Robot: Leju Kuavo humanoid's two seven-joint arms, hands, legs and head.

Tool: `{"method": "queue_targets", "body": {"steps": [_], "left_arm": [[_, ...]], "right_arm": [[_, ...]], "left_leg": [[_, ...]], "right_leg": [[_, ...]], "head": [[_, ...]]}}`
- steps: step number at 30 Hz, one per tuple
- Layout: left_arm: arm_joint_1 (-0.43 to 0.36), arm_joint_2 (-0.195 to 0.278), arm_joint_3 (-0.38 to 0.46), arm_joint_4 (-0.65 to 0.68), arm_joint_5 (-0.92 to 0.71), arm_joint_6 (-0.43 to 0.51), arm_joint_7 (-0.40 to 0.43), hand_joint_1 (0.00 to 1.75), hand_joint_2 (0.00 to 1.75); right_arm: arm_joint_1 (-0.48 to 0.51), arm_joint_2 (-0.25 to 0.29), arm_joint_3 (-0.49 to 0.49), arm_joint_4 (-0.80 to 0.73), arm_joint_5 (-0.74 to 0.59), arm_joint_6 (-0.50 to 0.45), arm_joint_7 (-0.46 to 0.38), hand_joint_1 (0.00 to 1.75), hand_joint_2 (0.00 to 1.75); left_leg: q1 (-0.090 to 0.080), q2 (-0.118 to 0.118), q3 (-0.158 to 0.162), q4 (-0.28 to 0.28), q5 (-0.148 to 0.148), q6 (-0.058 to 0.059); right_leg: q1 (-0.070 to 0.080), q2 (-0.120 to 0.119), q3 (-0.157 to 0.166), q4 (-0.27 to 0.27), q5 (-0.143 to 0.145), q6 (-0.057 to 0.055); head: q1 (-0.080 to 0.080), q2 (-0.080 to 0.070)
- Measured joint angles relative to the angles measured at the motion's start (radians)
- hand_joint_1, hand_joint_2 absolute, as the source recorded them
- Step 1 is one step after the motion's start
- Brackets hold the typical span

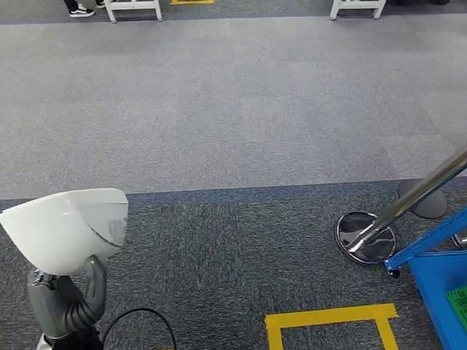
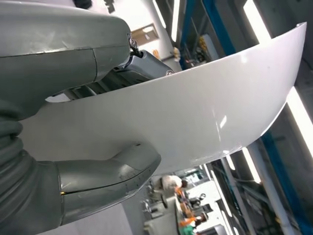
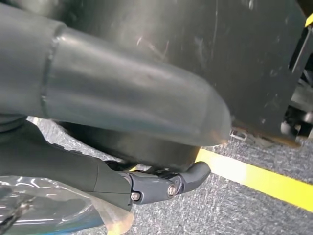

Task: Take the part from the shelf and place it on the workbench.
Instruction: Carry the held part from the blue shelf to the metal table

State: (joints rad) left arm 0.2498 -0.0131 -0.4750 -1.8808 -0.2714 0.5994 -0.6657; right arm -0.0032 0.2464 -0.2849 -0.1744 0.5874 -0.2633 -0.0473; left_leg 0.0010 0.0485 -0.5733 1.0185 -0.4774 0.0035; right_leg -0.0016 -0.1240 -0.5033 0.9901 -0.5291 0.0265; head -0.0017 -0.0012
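1. The left robot hand [image 1: 82, 295] grips the white part [image 1: 68, 227] from below, thumb [image 2: 110, 183] under its edge, fingers [image 2: 145, 66] over the other face; it is carried low on the left, above the carpet [image 1: 231, 131].
2. The part looks a thin, stiff, glossy shell: likely light but slippery, so hold its rim.
3. The blue cart [image 1: 438, 288] at right holds something green [image 1: 458, 302].
4. The right robot hand [image 3: 166, 183] hangs with fingers curled on nothing.
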Motion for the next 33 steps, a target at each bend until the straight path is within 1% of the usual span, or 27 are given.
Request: {"method": "queue_targets", "body": {"steps": [1,3,4,5,6,7,8,9,11,12,13,14,15,16,18,20,21,22,23,24,25,27,28,29,31,32,33], "left_arm": [[0.004,0.0,0.001,-0.001,-0.002,0.002,0.002,1.75,1.75],[0.007,-0.001,0.003,-0.004,-0.004,0.007,0.004,1.75,1.75],[0.009,-0.001,0.004,-0.006,-0.008,0.01,0.007,1.75,1.75],[0.011,-0.001,0.006,-0.008,-0.012,0.014,0.01,1.75,1.75],[0.015,-0.001,0.008,-0.009,-0.018,0.018,0.014,1.75,1.75],[0.02,-0.001,0.009,-0.01,-0.023,0.022,0.017,1.75,1.75],[0.025,0.0,0.01,-0.012,-0.027,0.026,0.02,1.75,1.75],[0.029,0.0,0.011,-0.015,-0.03,0.03,0.021,1.75,1.75],[0.034,0.0,0.013,-0.021,-0.033,0.036,0.022,1.75,1.75],[0.036,0.0,0.014,-0.024,-0.033,0.039,0.023,1.75,1.75],[0.038,0.0,0.014,-0.028,-0.033,0.041,0.023,1.75,1.75],[0.041,0.001,0.015,-0.03,-0.034,0.044,0.024,1.75,1.75],[0.045,0.001,0.015,-0.033,-0.034,0.045,0.025,1.75,1.75],[0.05,0.001,0.016,-0.036,-0.034,0.047,0.026,1.75,1.75],[0.054,0.002,0.016,-0.04,-0.035,0.05,0.028,1.75,1.75],[0.054,0.003,0.016,-0.042,-0.035,0.054,0.032,1.75,1.75],[0.056,0.004,0.016,-0.042,-0.034,0.055,0.034,1.75,1.75],[0.058,0.004,0.016,-0.042,-0.034,0.057,0.036,1.75,1.75],[0.059,0.005,0.016,-0.042,-0.034,0.058,0.036,1.75,1.75],[0.061,0.006,0.016,-0.042,-0.034,0.059,0.037,1.75,1.75],[0.062,0.006,0.016,-0.042,-0.034,0.059,0.037,1.75,1.75],[0.062,0.006,0.017,-0.042,-0.034,0.061,0.037,1.75,1.75],[0.061,0.006,0.017,-0.042,-0.034,0.063,0.038,1.75,1.75],[0.062,0.007,0.018,-0.042,-0.032,0.066,0.039,1.75,1.75],[0.064,0.009,0.023,-0.042,-0.02,0.075,0.04,1.75,1.75],[0.065,0.011,0.029,-0.042,-0.009,0.079,0.04,1.75,1.75],[0.065,0.013,0.035,-0.042,0.006,0.081,0.038,1.75,1.75]], "right_arm": [[-0.001,0.0,0.0,0.0,0.0,0.0,0.0,0.0,0.0],[-0.003,0.0,0.0,-0.001,0.0,-0.002,0.0,0.0,0.0],[-0.002,0.0,0.0,-0.001,-0.001,-0.003,0.0,0.0,0.0],[-0.001,0.0,0.0,-0.001,-0.001,-0.004,0.0,0.0,0.0],[0.0,-0.001,0.0,-0.001,-0.001,-0.005,0.0,0.0,0.0],[0.001,-0.001,0.0,-0.001,0.0,-0.005,0.0,0.0,0.0],[0.002,-0.001,0.0,-0.001,0.002,-0.004,0.0,0.0,0.0],[0.002,-0.001,0.0,-0.001,0.005,-0.002,0.0,0.0,0.0],[0.002,-0.001,0.001,-0.001,0.01,0.002,0.001,0.0,0.0],[0.002,-0.001,0.001,-0.001,0.012,0.004,0.002,0.0,0.0],[0.001,-0.001,0.002,-0.001,0.014,0.006,0.002,0.0,0.0],[0.0,-0.001,0.002,-0.001,0.016,0.007,0.003,0.0,0.0],[0.0,-0.002,0.003,-0.001,0.018,0.009,0.004,0.0,0.0],[-0.001,-0.001,0.005,-0.001,0.02,0.011,0.005,0.0,0.0],[-0.001,-0.001,0.009,-0.001,0.025,0.012,0.006,0.0,0.0],[0.002,-0.001,0.011,-0.001,0.028,0.013,0.007,0.0,0.0],[0.002,-0.001,0.012,-0.001,0.029,0.013,0.008,0.0,0.0],[0.003,-0.001,0.013,-0.001,0.03,0.013,0.008,0.0,0.0],[0.003,-0.001,0.015,-0.001,0.031,0.014,0.009,0.0,0.0],[0.003,-0.001,0.017,-0.001,0.031,0.014,0.009,0.0,0.0],[0.002,-0.001,0.019,-0.001,0.032,0.014,0.009,0.0,0.0],[0.002,-0.001,0.021,-0.001,0.033,0.016,0.009,0.0,0.0],[0.002,-0.001,0.023,-0.001,0.035,0.017,0.009,0.0,0.0],[0.0,-0.001,0.024,-0.001,0.039,0.02,0.009,0.0,0.0],[-0.004,-0.001,0.028,-0.001,0.052,0.026,0.01,0.0,0.0],[-0.005,-0.001,0.031,-0.001,0.059,0.029,0.01,0.0,0.0],[-0.006,-0.002,0.035,-0.001,0.065,0.031,0.01,0.0,0.0]], "left_leg": [[0.001,-0.011,0.0,-0.002,0.001,0.006],[0.004,-0.031,0.001,-0.005,0.005,0.016],[0.005,-0.041,0.0,-0.005,0.006,0.019],[0.005,-0.052,0.0,-0.005,0.006,0.022],[0.004,-0.064,-0.001,-0.005,0.007,0.024],[0.002,-0.077,-0.001,-0.004,0.006,0.025],[0.002,-0.092,0.0,-0.004,0.006,0.025],[0.001,-0.107,0.001,-0.004,0.006,0.025],[0.001,-0.136,0.001,-0.002,0.005,0.023],[0.002,-0.149,-0.001,0.0,0.005,0.019],[0.003,-0.161,-0.005,0.001,0.006,0.014],[0.005,-0.172,-0.008,0.001,0.008,0.007],[0.008,-0.185,-0.012,0.0,0.01,0.0],[0.009,-0.183,-0.014,0.002,0.01,-0.006],[0.006,-0.137,-0.033,0.042,-0.018,-0.014],[0.005,-0.079,-0.083,0.154,-0.079,-0.02],[0.006,-0.068,-0.112,0.216,-0.105,-0.023],[0.007,-0.063,-0.13,0.258,-0.117,-0.025],[0.007,-0.06,-0.132,0.267,-0.111,-0.026],[0.007,-0.055,-0.116,0.238,-0.087,-0.026],[0.007,-0.042,-0.081,0.175,-0.052,-0.024],[0.001,0.003,-0.014,0.05,-0.008,-0.016],[-0.003,0.018,0.003,0.015,-0.002,-0.009],[-0.007,0.022,0.007,0.004,-0.006,-0.003],[-0.007,0.0,0.005,-0.002,-0.003,0.01],[-0.005,-0.01,0.006,-0.005,0.0,0.015],[-0.002,-0.021,0.007,-0.008,0.003,0.021]], "right_leg": [[-0.002,0.007,0.002,0.004,-0.006,0.006],[-0.007,0.057,-0.019,0.053,-0.042,0.015],[-0.008,0.089,-0.048,0.11,-0.072,0.017],[-0.008,0.109,-0.082,0.179,-0.103,0.016],[-0.008,0.117,-0.116,0.242,-0.123,0.015],[-0.007,0.12,-0.14,0.28,-0.125,0.012],[-0.007,0.123,-0.147,0.278,-0.107,0.009],[-0.007,0.129,-0.138,0.242,-0.073,0.006],[-0.01,0.172,-0.09,0.115,0.001,-0.001],[-0.012,0.194,-0.067,0.063,0.018,-0.003],[-0.012,0.211,-0.052,0.033,0.023,-0.004],[-0.011,0.215,-0.044,0.023,0.019,-0.006],[-0.01,0.205,-0.039,0.018,0.018,-0.008],[-0.01,0.192,-0.037,0.015,0.021,-0.013],[-0.011,0.163,-0.031,0.007,0.025,-0.023],[-0.009,0.13,-0.027,0.004,0.022,-0.03],[-0.007,0.112,-0.026,0.005,0.02,-0.032],[-0.006,0.096,-0.025,0.005,0.018,-0.033],[-0.006,0.08,-0.024,0.005,0.016,-0.033],[-0.006,0.065,-0.021,0.005,0.014,-0.032],[-0.005,0.052,-0.017,0.005,0.011,-0.03],[-0.001,0.03,-0.01,0.006,0.003,-0.023],[0.001,0.02,-0.008,0.007,0.0,-0.019],[0.003,0.011,-0.005,0.007,-0.003,-0.014],[0.003,-0.003,0.002,0.005,-0.008,-0.004],[0.001,0.01,0.001,0.012,-0.016,0.002],[0.0,0.036,-0.01,0.036,-0.034,0.007]], "head": [[0.0,0.0],[0.003,0.0],[0.006,0.0],[0.007,0.0],[0.008,0.0],[0.008,0.0],[0.008,0.0],[0.008,0.0],[0.008,0.0],[0.008,0.0],[0.007,0.0],[0.007,0.0],[0.007,0.0],[0.007,0.0],[0.004,0.0],[0.001,0.0],[0.001,0.0],[0.001,0.0],[0.001,0.0],[0.001,0.0],[0.001,0.0],[0.001,0.0],[0.001,0.0],[0.002,0.0],[0.002,0.0],[0.003,0.0],[0.006,0.0]]}}
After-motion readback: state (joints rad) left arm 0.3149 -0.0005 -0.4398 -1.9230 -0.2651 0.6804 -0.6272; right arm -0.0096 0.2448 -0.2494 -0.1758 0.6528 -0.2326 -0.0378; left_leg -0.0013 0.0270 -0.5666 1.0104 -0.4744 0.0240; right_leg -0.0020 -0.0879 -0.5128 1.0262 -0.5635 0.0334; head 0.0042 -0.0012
